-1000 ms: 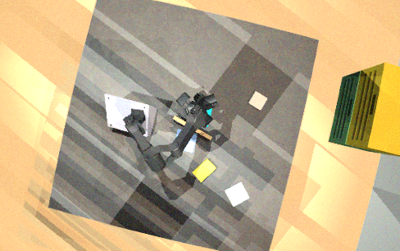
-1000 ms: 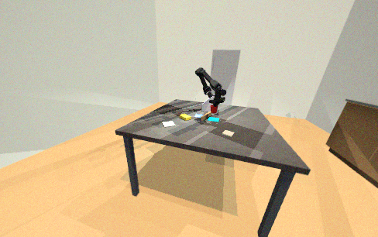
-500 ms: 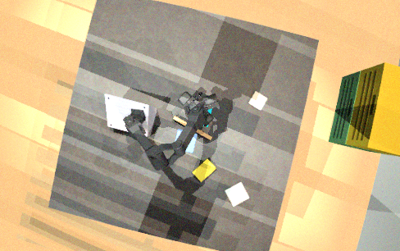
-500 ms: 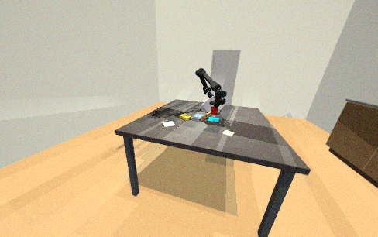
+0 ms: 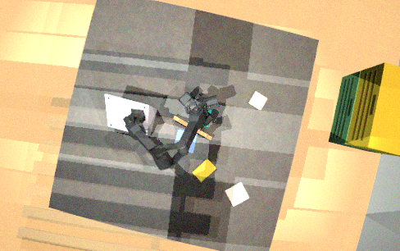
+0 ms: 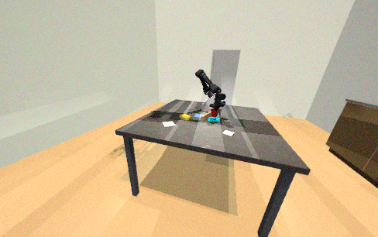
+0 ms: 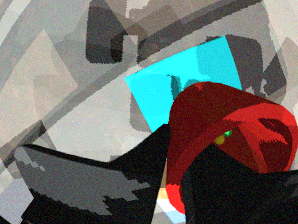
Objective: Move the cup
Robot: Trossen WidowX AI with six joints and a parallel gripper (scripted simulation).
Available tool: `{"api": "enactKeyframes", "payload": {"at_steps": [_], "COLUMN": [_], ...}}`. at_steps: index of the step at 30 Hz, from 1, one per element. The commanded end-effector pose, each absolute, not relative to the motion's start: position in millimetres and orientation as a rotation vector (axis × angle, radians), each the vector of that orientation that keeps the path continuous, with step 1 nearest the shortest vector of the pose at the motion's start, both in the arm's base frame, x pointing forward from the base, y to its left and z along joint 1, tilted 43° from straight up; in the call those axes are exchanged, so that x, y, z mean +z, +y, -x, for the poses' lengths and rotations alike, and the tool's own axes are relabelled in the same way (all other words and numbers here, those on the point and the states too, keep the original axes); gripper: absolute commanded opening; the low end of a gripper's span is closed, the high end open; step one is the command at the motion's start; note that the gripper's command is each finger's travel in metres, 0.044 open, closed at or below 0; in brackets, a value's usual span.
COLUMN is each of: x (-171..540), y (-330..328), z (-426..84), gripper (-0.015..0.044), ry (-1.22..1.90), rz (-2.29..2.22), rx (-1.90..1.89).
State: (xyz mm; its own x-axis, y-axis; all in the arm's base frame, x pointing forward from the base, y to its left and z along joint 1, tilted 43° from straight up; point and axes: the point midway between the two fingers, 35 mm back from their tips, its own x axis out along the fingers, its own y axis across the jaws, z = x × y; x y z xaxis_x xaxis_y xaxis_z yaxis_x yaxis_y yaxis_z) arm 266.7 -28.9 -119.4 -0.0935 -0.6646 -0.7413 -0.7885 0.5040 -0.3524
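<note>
Overhead, arm holds red cup above table

Top view: the tool [image 5: 199,107] sits at table [image 5: 123,41] centre, white pads at 2 [image 5: 257,100] and 5 o'clock [image 5: 237,193].

Exterior view: the red cup [image 6: 214,112] hangs just over a cyan block [image 6: 213,119].

Wrist view: dark fingers pinch the cup; marbles [image 7: 222,139] show inside.

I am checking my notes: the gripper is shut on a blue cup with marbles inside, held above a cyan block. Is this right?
Not quite: the cup is red, not blue, as the wrist view shows. The rest holds: the gripper is shut on it, marbles sit inside, and the cyan block lies below.
</note>
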Motion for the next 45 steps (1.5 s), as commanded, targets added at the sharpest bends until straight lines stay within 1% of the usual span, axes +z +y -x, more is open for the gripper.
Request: {"api": "enactKeyframes", "payload": {"at_steps": [1, 16, 31, 36, 45], "x": [-125.2, -142.0, -140.4, -140.4, -136.8], "y": [-34.5, -49.7, -48.0, -48.0, -44.4], "z": [-262.8, -258.8, -261.5, -261.5, -262.4], "gripper": [0.0000, 0.0000, 0.0000, 0.0128, 0.0128], "ry": [1.826, 1.827, 1.819, 1.819, 1.819], "rz": [1.222, 1.223, 1.217, 1.217, 1.217], "rx": [0.170, 0.168, 0.165, 0.165, 0.166]}}
